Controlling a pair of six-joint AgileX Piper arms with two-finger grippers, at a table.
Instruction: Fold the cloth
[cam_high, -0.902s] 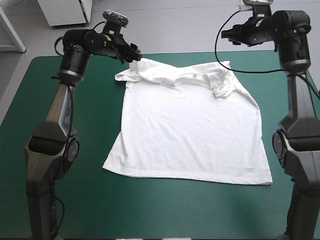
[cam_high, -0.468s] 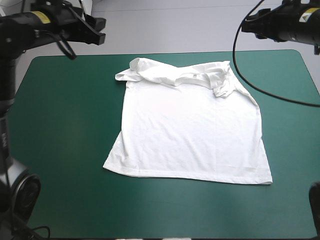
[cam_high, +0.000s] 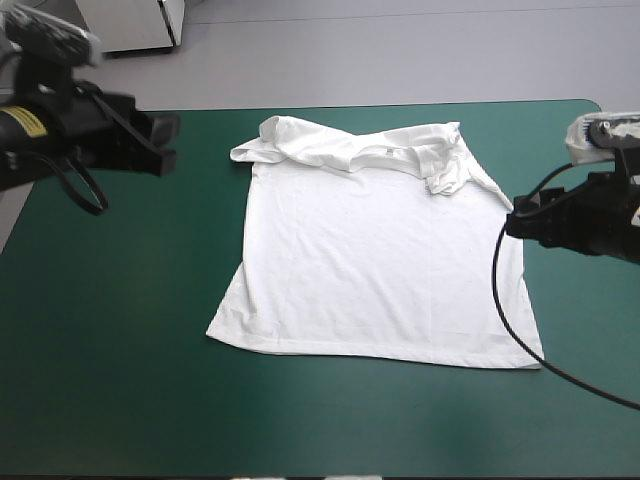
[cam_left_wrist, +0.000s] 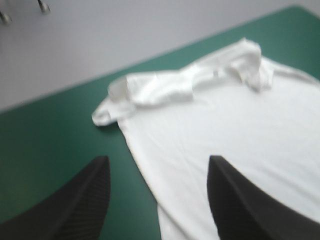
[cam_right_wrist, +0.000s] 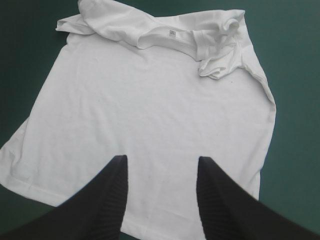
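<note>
Left gripper and right gripper gape; T-shirt collar faces table far edge.

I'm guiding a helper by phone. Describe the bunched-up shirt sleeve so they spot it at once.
On the teal-green table lies a white T-shirt, spread flat, collar toward the far edge. At its far right corner sits the sleeve, crumpled into a small knot; the other sleeve is merely folded over.

A table with a teal-green cover stands on pale grey floor, a white cabinet beyond its far left corner.
</note>
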